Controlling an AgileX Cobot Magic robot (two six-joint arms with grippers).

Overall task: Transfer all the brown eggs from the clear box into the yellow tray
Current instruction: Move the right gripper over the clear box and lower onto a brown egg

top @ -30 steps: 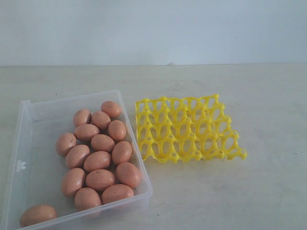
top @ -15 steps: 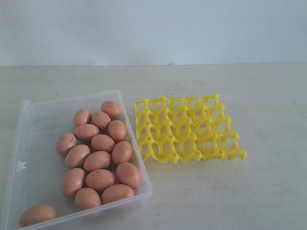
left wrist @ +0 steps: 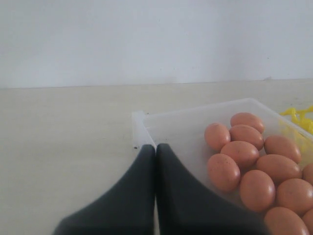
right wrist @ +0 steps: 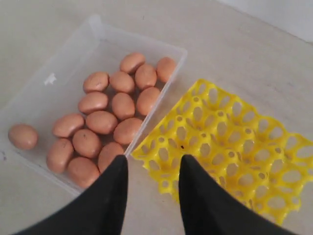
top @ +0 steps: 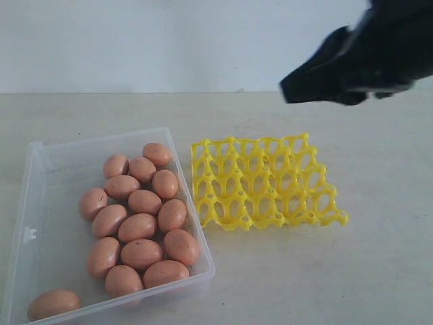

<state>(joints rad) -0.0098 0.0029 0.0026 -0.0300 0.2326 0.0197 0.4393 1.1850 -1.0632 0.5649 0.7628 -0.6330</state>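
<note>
Left gripper [left wrist: 155,147], right gripper [right wrist: 152,164] — matte black, tapered.

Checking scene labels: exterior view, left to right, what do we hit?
clear box, holding the brown eggs → yellow tray → right gripper, raised at the far right.

Change noted: the black right hand [top: 292,89], with its dark arm behind it, is now in the exterior view at the upper right. Neither earlier picture had any arm in frame. It is blurred and hangs in the air, its tip pointing left and slightly down, above the far right corner of the bright yellow plastic lattice egg tray [top: 264,183]. It touches neither tray nor desk [top: 379,271].
</note>
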